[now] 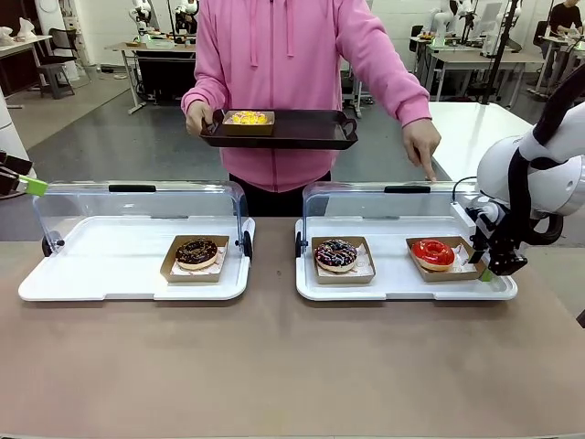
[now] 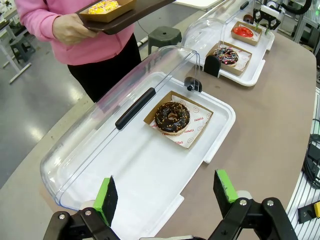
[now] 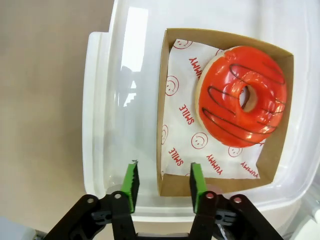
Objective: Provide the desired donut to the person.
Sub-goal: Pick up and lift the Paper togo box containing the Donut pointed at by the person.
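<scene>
The person [image 1: 283,82] in a pink hoodie stands across the table. One hand holds a dark tray [image 1: 302,133] with a yellow donut [image 1: 249,118] on it. The other hand [image 1: 422,146] points a finger down at the right case's lid, above the red glazed donut [image 1: 432,251]. This donut [image 3: 242,95] lies in a cardboard box [image 3: 225,37]. My right gripper [image 3: 163,182] stands low at the box's near corner, its fingers apart on either side of the box wall, and looks clear of it. Open and holding nothing, my left gripper [image 2: 166,192] hovers over the left case.
The right case [image 1: 402,291] also holds a sprinkled chocolate donut [image 1: 336,254]. A chocolate donut [image 1: 196,252] sits in the left case [image 1: 110,283]. Both clear lids [image 1: 137,197] stand open toward the person. Bare table lies in front of the cases.
</scene>
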Robot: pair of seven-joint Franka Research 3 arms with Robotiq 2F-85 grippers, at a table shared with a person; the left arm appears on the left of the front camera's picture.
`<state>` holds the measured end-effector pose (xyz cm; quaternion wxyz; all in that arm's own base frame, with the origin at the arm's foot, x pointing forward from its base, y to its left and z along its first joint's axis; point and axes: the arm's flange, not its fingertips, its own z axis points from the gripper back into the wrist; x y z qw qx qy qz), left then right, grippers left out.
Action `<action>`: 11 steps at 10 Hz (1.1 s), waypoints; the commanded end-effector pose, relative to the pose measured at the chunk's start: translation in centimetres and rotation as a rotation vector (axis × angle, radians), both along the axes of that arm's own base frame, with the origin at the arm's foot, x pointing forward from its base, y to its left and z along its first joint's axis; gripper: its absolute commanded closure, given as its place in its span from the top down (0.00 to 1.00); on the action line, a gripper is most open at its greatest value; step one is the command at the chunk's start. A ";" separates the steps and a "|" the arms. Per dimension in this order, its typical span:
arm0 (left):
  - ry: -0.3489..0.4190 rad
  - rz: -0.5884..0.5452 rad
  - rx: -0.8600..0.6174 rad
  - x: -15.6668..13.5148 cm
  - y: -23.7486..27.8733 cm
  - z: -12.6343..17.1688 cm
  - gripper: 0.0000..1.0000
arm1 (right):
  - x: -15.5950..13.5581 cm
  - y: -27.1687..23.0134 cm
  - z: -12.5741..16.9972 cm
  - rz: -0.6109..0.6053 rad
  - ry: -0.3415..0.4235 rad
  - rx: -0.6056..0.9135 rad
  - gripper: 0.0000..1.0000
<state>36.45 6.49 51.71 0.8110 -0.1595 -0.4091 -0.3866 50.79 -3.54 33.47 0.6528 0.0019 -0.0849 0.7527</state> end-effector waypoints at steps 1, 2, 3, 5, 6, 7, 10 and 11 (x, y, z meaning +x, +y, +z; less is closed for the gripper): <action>-0.006 0.001 -0.011 0.1 0.0 -0.1 1.00 | 1.1 -0.2 -0.6 0.018 -0.013 0.002 0.00; -0.006 0.001 -0.011 0.1 0.0 -0.1 1.00 | 1.4 0.0 -1.1 0.023 0.002 -0.005 0.00; -0.006 0.001 -0.011 0.1 0.0 -0.1 1.00 | 1.4 0.1 -1.2 0.025 0.014 -0.008 0.00; -0.006 0.001 -0.011 0.1 0.0 -0.1 1.00 | 0.9 0.1 -0.9 0.034 0.023 -0.009 0.00; -0.006 0.001 -0.011 0.1 0.0 -0.1 1.00 | 0.5 0.1 -0.6 0.035 0.020 -0.003 0.00; -0.006 0.001 -0.011 0.1 0.0 -0.1 1.00 | 0.0 0.2 -0.3 0.043 0.013 0.000 0.00; -0.006 0.001 -0.011 0.1 0.0 -0.1 1.00 | -6.3 1.4 5.0 0.054 -0.055 -0.048 0.00; -0.006 0.001 -0.011 0.1 0.0 -0.1 1.00 | -9.3 2.0 7.3 0.072 -0.062 -0.034 0.00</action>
